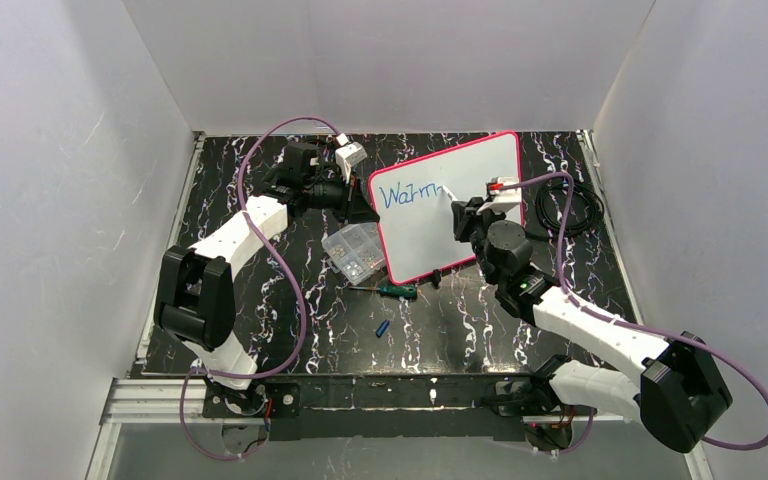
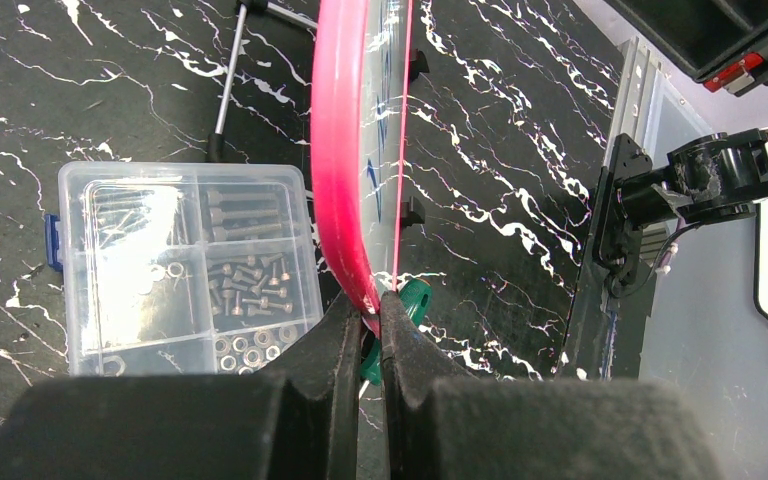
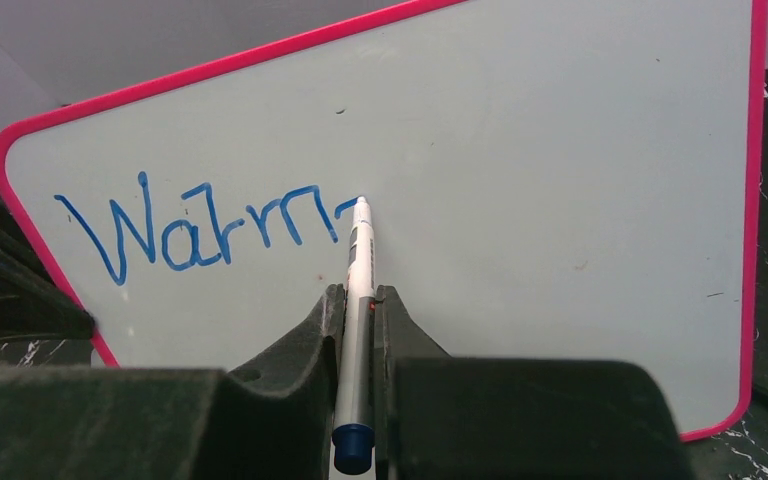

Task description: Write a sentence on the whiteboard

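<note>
The whiteboard [image 1: 460,225] with a pink-red rim is held tilted up near the table's middle back. Blue writing [image 1: 410,194] on it reads "Warm" with a short stroke after it; it also shows in the right wrist view [image 3: 195,228]. My left gripper [image 1: 365,205] is shut on the board's left rim [image 2: 340,170], seen edge-on in the left wrist view. My right gripper [image 3: 360,295] is shut on a white and grey marker [image 3: 358,310] with a blue end. The marker's tip touches the whiteboard [image 3: 560,200] just after the last letter.
A clear plastic compartment box [image 1: 353,251] of screws and nuts lies left of the board. A green-handled screwdriver [image 1: 397,290] and a small blue cap [image 1: 382,328] lie in front. A black cable coil [image 1: 572,208] lies at the right back. White walls enclose the table.
</note>
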Available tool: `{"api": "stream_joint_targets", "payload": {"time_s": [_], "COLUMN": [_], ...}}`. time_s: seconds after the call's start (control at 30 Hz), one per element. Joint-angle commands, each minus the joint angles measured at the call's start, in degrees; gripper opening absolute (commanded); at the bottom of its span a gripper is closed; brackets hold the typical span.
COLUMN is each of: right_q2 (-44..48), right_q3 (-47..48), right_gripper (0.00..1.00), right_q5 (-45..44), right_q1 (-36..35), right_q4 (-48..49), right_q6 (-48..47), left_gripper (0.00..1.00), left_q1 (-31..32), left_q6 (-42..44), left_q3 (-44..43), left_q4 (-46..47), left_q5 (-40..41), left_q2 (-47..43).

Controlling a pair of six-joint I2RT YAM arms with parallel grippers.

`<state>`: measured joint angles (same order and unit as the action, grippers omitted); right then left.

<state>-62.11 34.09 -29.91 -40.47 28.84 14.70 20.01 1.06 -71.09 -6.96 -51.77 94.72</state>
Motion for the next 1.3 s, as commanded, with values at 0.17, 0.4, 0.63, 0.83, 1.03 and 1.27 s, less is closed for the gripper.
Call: {"api": "stream_joint_targets", "payload": {"time_s": [0.17, 0.4, 0.63, 0.83, 1.03, 1.27], "right_q2": [0.85, 2.69, 0.7, -0.84, -0.32, 0.56], "right_q3": [2.24, 2.66, 4.04, 4.5, 3.31, 0.77], "right_gripper": [0.01, 0.01, 0.01, 0.01, 0.01, 0.01], "right_q5": [-0.41, 1.95, 3.02, 2.75, 1.9, 1.44], "right_q1": [1.63, 1.66, 1.68, 1.62, 1.64, 1.62], "right_q4": [1.92, 2.05, 3.31, 3.87, 2.93, 1.46], "right_q6": [-0.55, -0.5, -1.01, -1.72, -1.29, 0.4], "left_gripper": [0.0, 0.0, 0.0, 0.0, 0.0, 0.0], "left_q1": [0.65, 0.64, 0.69, 0.65, 0.65, 0.6], "left_q6": [1.85, 1.85, 1.84, 1.84, 1.84, 1.84], "left_q3": [-1.33, -1.33, -1.39, -1.42, -1.35, -1.37], "left_q4": [-1.74, -1.66, -1.74, -1.74, -1.76, -1.74], "left_q5": [-2.2, -2.2, -2.2, -2.2, -2.15, -2.28], "left_q2": [-3.75, -3.6, -3.6, -3.49, -3.57, -3.5]}}
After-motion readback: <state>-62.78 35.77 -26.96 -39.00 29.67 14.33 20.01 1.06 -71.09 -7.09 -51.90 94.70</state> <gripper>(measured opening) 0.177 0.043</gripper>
